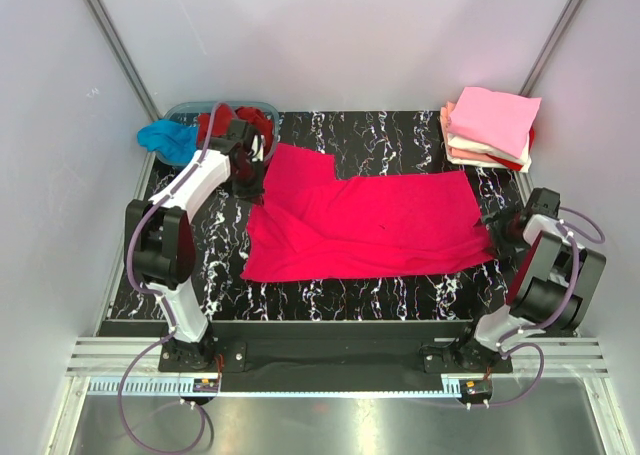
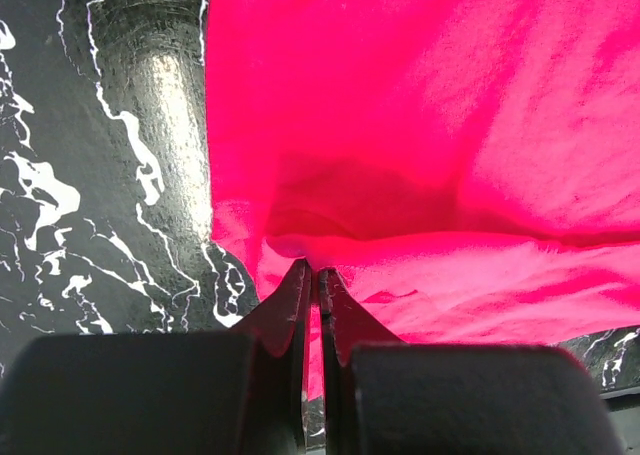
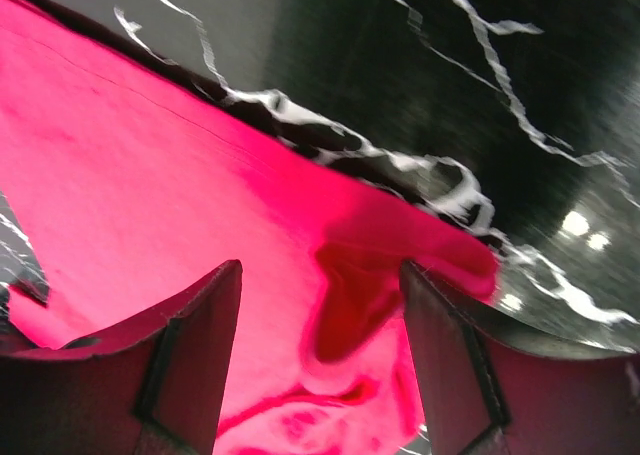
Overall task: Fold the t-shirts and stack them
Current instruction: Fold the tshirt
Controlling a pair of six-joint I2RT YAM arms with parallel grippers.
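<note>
Pinkish-red t-shirt [image 1: 370, 225], partly folded, flat

Left pincer [image 2: 313, 267] closed; right pincer [image 3: 320, 267] spread, apparently low.

2 arms [image 1: 180, 210], 1 tub [image 1: 200, 105], 1 flat tee [image 1: 365, 225], 1 stack [image 1: 490, 127].

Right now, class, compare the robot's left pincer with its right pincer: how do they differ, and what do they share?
The left pincer is shut, pinching a fold of the bright red t-shirt; the right pincer stands open, jaws straddling bunched cloth. The left works at the shirt's left edge; the right sits at its right edge. Both are at the same shirt.
</note>
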